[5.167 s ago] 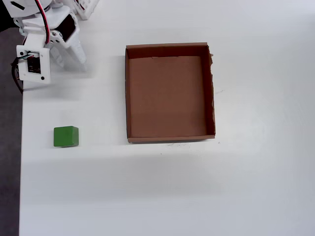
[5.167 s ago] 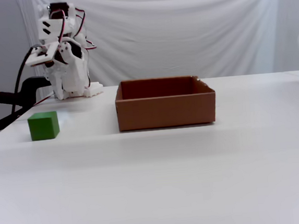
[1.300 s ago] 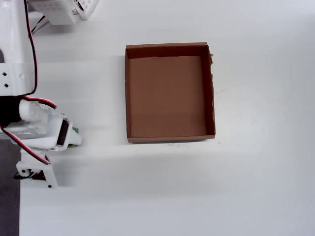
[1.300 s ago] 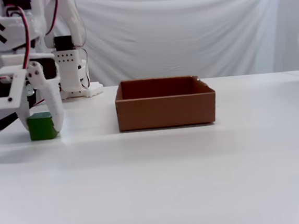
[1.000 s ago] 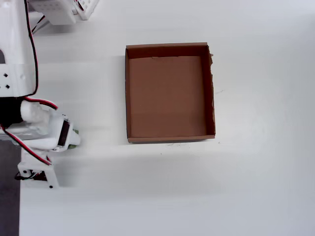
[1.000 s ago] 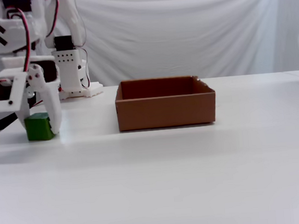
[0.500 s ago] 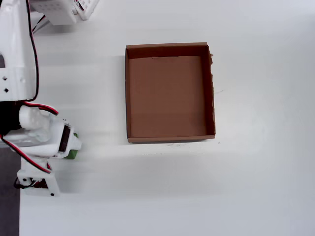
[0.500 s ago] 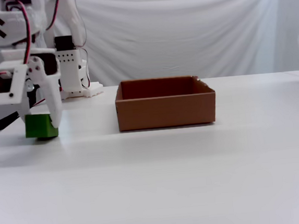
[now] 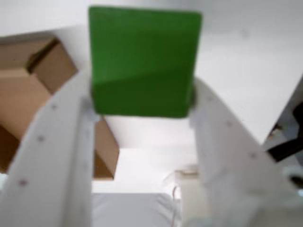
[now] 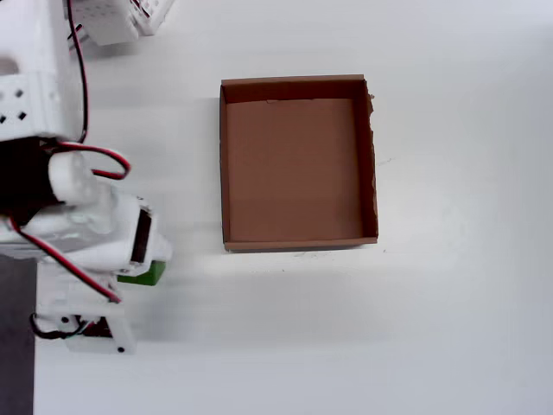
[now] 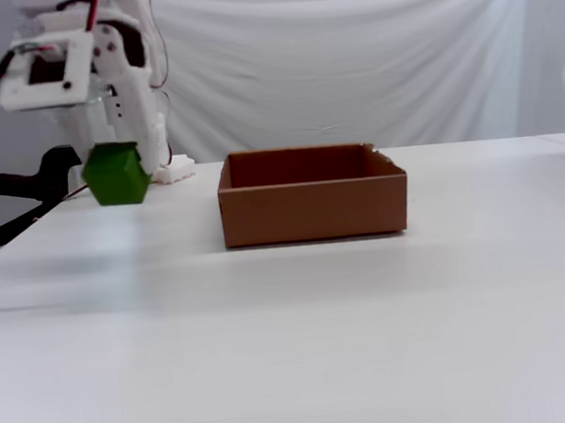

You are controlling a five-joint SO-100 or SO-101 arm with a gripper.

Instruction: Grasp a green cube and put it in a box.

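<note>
1. Gripper (image 11: 119, 176), at far left in the fixed view, clamped on the green cube (image 11: 116, 174) and holding it clear above the white table (image 11: 302, 319).
2. Green cube, wrist view (image 9: 144, 61): pinched between the two white fingers (image 9: 57, 142).
3. Box (image 11: 312, 209), right of the cube and well apart from it; open cardboard tray, nothing inside in the overhead view (image 10: 298, 238).

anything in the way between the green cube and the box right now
Nothing visible. The gripper holds the green cube lifted off the table, left of the box in the fixed view; only bare tabletop lies between them.
</note>
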